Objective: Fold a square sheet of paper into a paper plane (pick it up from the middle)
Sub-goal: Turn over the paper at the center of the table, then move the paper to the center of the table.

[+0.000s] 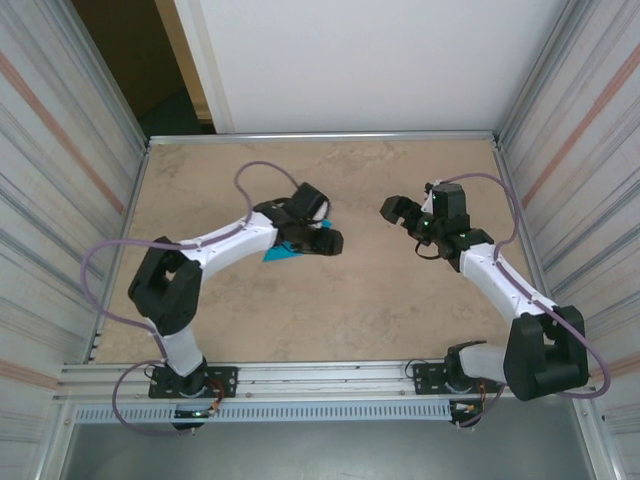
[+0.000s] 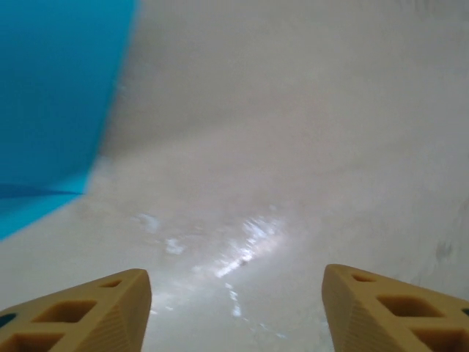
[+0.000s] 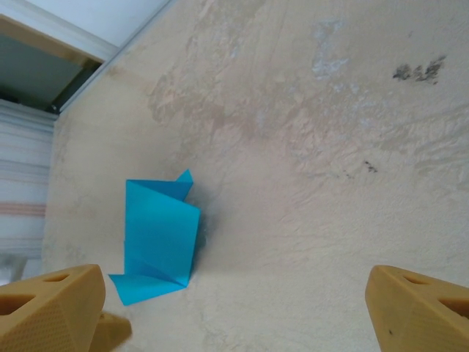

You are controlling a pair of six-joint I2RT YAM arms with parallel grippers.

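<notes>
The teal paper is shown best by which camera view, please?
The right wrist view: the teal paper shows whole on the table, folds visible. The left wrist view catches a blurred edge up close; the top view, a sliver beside the left arm.

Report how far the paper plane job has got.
Done: the bright teal paper sheet carries several creases and folded flaps, but is no pointed dart yet. In hand: nothing; the left gripper and right gripper are both open, the paper resting on the beige table. To do: the remaining folds.
</notes>
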